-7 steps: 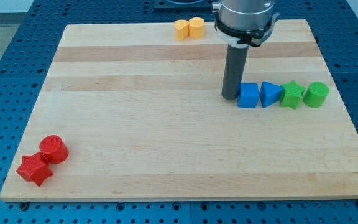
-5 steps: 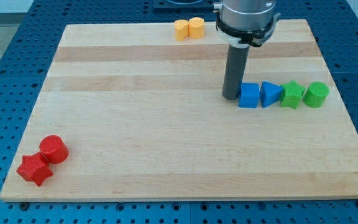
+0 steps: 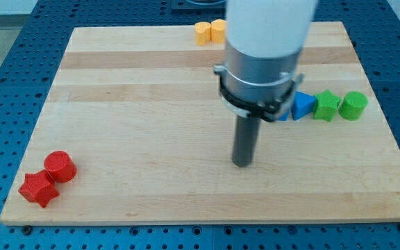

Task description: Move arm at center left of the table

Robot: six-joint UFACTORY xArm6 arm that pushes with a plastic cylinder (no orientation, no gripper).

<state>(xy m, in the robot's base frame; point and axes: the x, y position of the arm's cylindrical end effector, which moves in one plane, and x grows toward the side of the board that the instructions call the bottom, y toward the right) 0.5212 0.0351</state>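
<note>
My tip [image 3: 242, 164] rests on the wooden board [image 3: 151, 125], a little below and right of its centre, with no block touching it. The arm's grey body hides the blue cube; only a sliver shows at its right edge. To the right lie a blue triangular block [image 3: 302, 105], a green star block [image 3: 326, 105] and a green cylinder [image 3: 353, 105] in a row. A red cylinder [image 3: 60, 166] and a red star block [image 3: 37, 189] sit at the bottom left corner, far left of my tip.
Two yellow blocks [image 3: 210, 30] sit side by side at the board's top edge, partly hidden by the arm. Blue perforated table [image 3: 5, 62] surrounds the board.
My tip has left the blue cube's left side and moved down and slightly left across the board. The arm now covers the blue cube. The blocks have not moved.
</note>
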